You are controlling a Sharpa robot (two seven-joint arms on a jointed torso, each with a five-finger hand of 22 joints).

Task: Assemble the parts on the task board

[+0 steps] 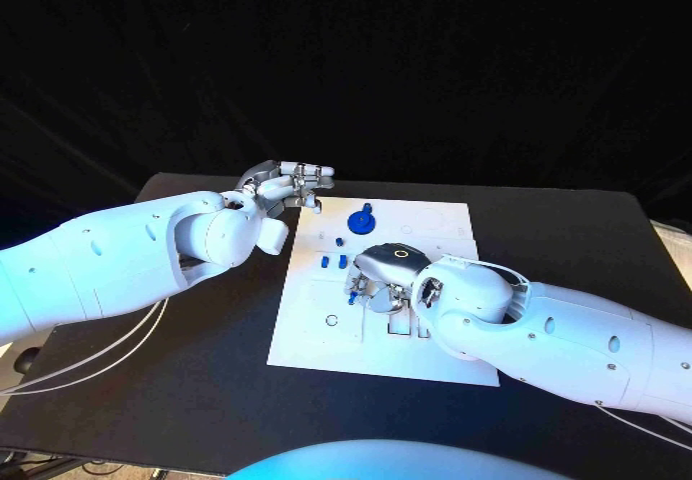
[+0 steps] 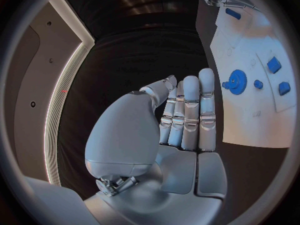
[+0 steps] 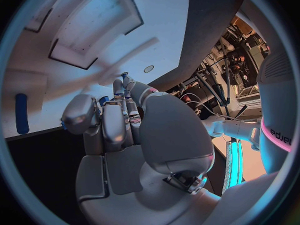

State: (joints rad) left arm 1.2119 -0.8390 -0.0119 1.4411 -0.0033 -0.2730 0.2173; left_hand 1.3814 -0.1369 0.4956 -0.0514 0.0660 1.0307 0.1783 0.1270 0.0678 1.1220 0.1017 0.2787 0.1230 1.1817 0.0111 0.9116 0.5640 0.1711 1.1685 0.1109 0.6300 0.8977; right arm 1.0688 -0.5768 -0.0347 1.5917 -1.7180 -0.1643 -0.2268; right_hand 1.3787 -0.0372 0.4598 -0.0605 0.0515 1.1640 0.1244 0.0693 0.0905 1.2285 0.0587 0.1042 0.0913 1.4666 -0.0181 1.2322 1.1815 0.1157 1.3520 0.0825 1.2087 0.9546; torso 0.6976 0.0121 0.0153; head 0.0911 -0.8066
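The white task board (image 1: 433,345) lies in the middle of the black table. A blue gear (image 1: 362,218) stands near its far edge, with small blue parts (image 1: 329,262) beside it. My right hand (image 1: 384,272) hovers low over the board's middle, fingers curled in. In the right wrist view a small blue part (image 3: 103,101) shows between its thumb and fingers, and a blue rod (image 3: 22,113) lies on the board (image 3: 37,50). My left hand (image 1: 289,185) hangs at the board's far left corner, fingers straight and holding nothing. The left wrist view shows the gear (image 2: 236,81) past that hand (image 2: 187,115).
Rectangular recesses (image 3: 94,25) are cut into the board under my right hand. More blue parts (image 2: 274,64) lie near the gear. Bare black table (image 1: 173,370) surrounds the board on all sides. White cables (image 1: 101,355) hang below my left arm.
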